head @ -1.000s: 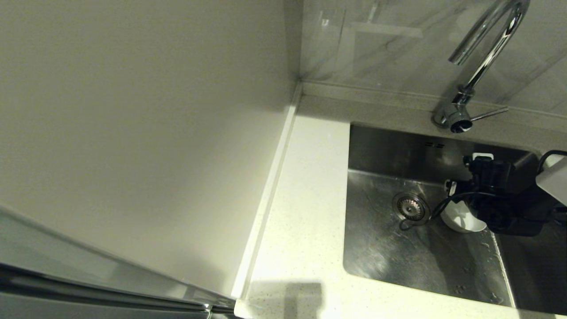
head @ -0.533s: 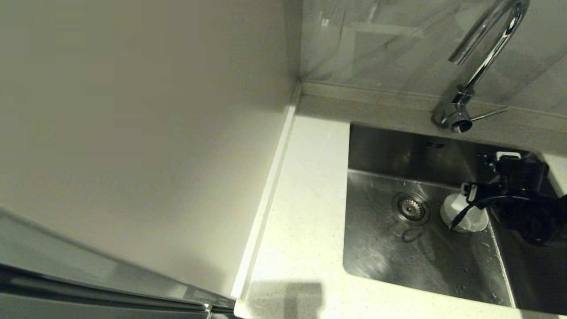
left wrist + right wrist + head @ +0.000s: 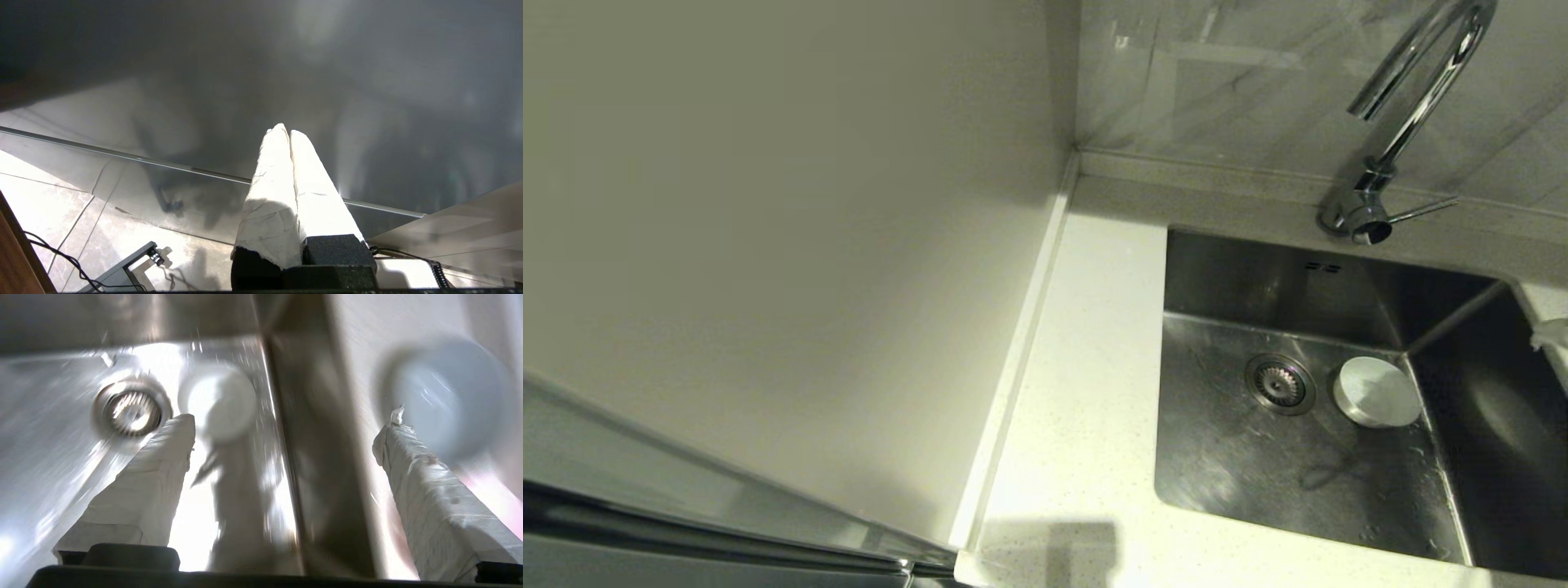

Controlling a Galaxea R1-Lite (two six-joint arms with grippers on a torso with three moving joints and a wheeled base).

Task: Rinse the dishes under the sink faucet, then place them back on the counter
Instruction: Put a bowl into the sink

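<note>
Whitish bowl (image 3: 1377, 391) sits upside down on sink (image 3: 1258, 457) floor beside drain strainer (image 3: 1280, 383). Right gripper (image 3: 286, 428): jaws wide apart, empty. Left gripper (image 3: 286, 134): jaws closed, empty, parked.

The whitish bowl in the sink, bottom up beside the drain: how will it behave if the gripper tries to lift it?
The whitish bowl lies upside down on the wet sink floor, so it will probably slide when nudged. With its rim flat against the steel, fingers may find little edge to catch. It looks small and rigid, so likely light.

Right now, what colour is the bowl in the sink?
Whitish bowl, faint mint tint; head view shows it best, beside the drain strainer.
</note>
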